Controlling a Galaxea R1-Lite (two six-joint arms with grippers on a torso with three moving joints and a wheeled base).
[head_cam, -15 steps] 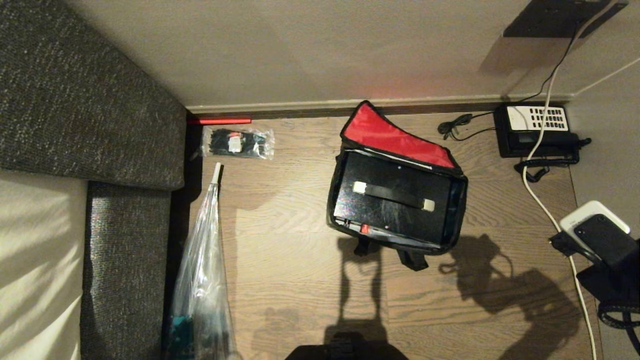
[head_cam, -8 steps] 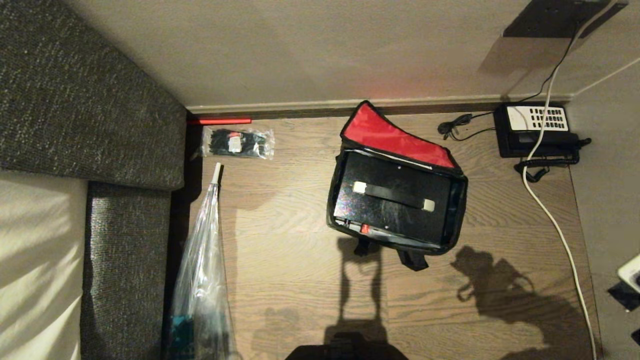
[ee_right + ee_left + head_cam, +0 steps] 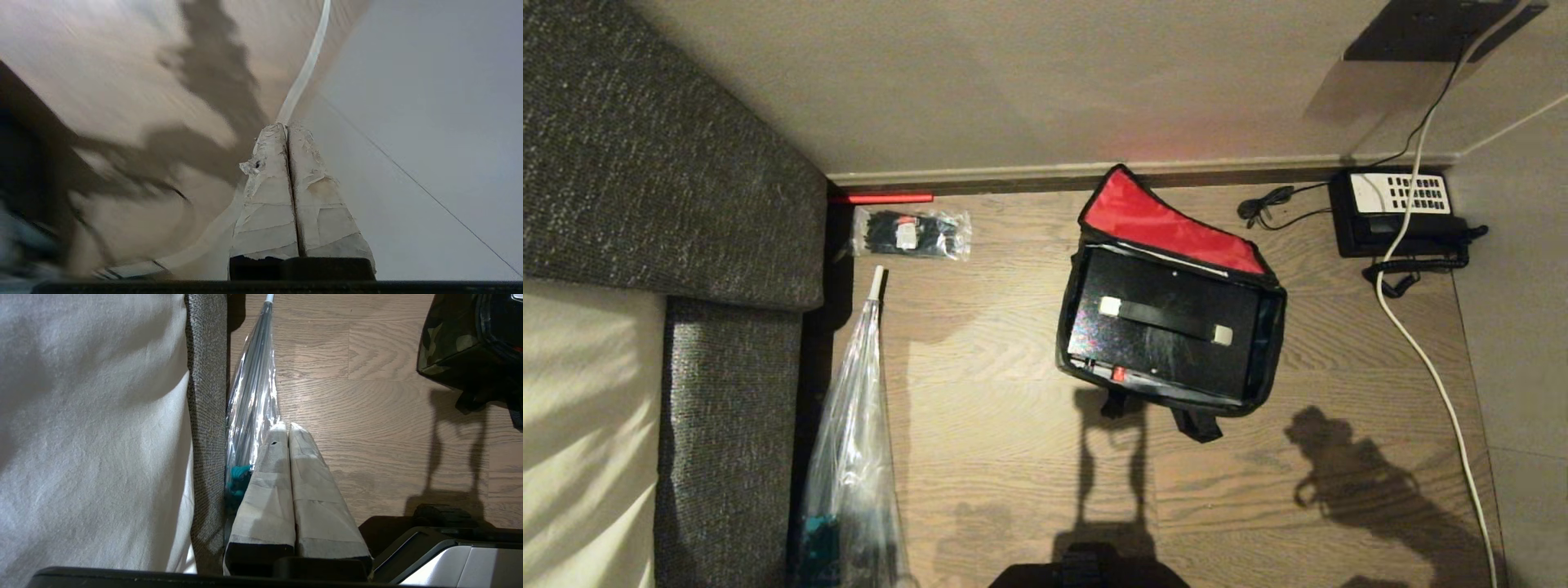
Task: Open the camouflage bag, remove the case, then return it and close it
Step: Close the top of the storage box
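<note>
- Camouflage bag centre of head view on wooden floor, red-lined lid flung back toward wall.
- Case inside, filling it; rigid, likely weighty, snug. Best hold judged: strap handle across top.
- Soft walls liable to drag along.
- Telephone and white cable upper right; wrapped umbrella, tie packet left.
- Right gripper clenched, empty, beside cable; left gripper clenched, empty, by sofa.

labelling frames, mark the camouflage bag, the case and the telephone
camouflage bag [image 3: 1160,219], head view, red lining of the open lid
case [image 3: 1168,343], head view, flat black top
telephone [image 3: 1398,194], head view, white keypad
</note>
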